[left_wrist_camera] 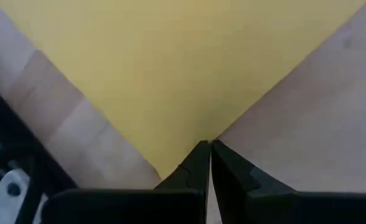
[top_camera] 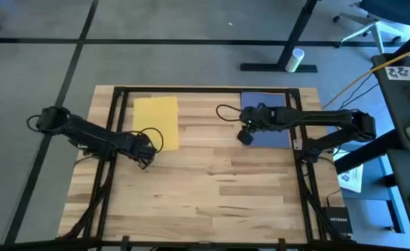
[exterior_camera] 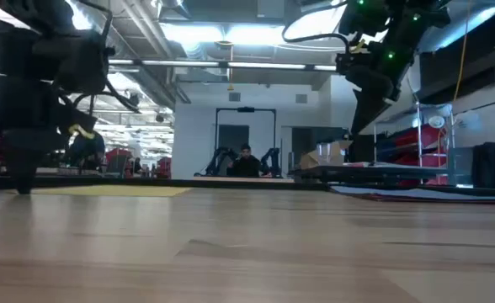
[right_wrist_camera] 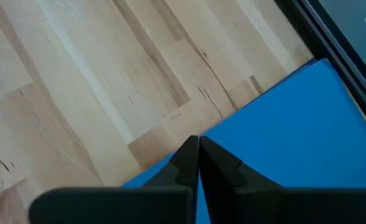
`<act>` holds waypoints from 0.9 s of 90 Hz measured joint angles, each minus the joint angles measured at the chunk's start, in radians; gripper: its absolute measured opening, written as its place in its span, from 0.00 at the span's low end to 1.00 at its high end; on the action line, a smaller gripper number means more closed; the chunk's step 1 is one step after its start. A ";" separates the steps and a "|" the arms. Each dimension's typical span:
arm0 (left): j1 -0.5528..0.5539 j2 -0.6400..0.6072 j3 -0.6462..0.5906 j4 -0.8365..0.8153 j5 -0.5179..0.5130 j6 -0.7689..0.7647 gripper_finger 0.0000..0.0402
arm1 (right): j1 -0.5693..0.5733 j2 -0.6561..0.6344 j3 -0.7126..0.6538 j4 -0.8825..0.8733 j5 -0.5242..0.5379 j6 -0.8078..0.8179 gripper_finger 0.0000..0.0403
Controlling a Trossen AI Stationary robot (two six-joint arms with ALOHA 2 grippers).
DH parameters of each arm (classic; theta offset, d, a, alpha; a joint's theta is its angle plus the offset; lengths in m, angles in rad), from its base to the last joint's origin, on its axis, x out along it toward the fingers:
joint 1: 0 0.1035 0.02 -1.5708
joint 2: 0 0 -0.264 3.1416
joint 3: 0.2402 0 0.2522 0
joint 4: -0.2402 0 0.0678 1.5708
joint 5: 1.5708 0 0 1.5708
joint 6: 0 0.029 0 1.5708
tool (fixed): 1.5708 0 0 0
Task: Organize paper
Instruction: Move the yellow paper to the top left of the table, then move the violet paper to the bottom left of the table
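Claws pressed together: left claw (left_wrist_camera: 209, 149) at yellow sheet's (top_camera: 155, 120) corner, right claw (right_wrist_camera: 198, 144) at blue sheet's (top_camera: 271, 132) edge.

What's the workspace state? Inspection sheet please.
Surface: wooden table, bare in front middle.
Job's things: yellow sheet flat at back left; blue sheet flat at back right.
Clutter: black Netgear box at the table's front right corner.
Grippers: left gripper shut at the yellow sheet's corner; right gripper shut over the blue sheet's edge.
Cables: black loops on both arms.
Surroundings: white cup on the floor; person far behind.
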 joint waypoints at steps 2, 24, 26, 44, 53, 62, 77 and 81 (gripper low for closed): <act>0.000 0.000 0.000 -0.004 -0.003 -0.002 0.00 | 0.000 0.000 0.000 0.000 0.000 0.000 0.00; 0.000 -0.004 -0.002 -0.015 -0.017 -0.032 0.00 | 0.000 0.000 0.000 0.000 0.000 -0.003 0.00; 0.000 -0.006 -0.002 -0.015 -0.017 -0.034 0.00 | 0.000 0.000 0.000 0.000 0.000 -0.005 0.00; 0.000 -0.024 0.024 0.000 -0.026 -0.009 0.00 | 0.000 0.000 0.000 0.002 0.000 -0.050 0.00; -0.001 -0.035 0.052 0.004 -0.040 0.002 0.00 | 0.015 0.000 0.000 -0.002 -0.023 -0.058 0.00; -0.005 -0.051 0.073 0.054 -0.077 0.020 0.00 | 0.069 0.000 0.001 -0.013 -0.029 -0.091 0.00; -0.031 -0.084 0.080 0.282 -0.149 0.093 0.00 | 0.193 0.000 0.001 -0.049 -0.030 -0.061 0.00; -0.042 -0.088 0.080 0.366 -0.174 0.131 0.00 | 0.227 0.000 -0.004 -0.044 -0.014 -0.040 0.00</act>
